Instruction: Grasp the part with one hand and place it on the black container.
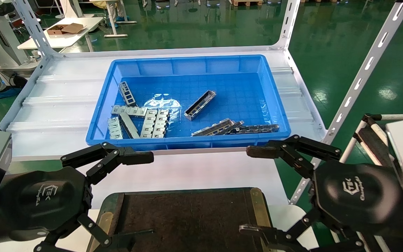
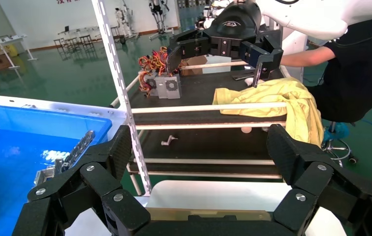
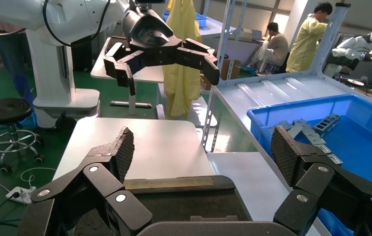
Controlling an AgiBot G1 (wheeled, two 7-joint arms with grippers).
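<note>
Head view gives me my left hand (image 1: 117, 196) low at the near left, fingers spread wide and holding nothing; ahead of it the blue bin (image 1: 100, 105) sits on the white shelf (image 1: 47, 101), flat ladder-like plates (image 1: 152, 122) heaped in its left half; the part (image 1: 200, 104) lies tilted near the bin's middle, apart from the rest; the black container (image 1: 187, 220) rests nearest me, between both hands; my right hand (image 1: 257, 190) hovers at the near right, fingers likewise splayed and empty.
</note>
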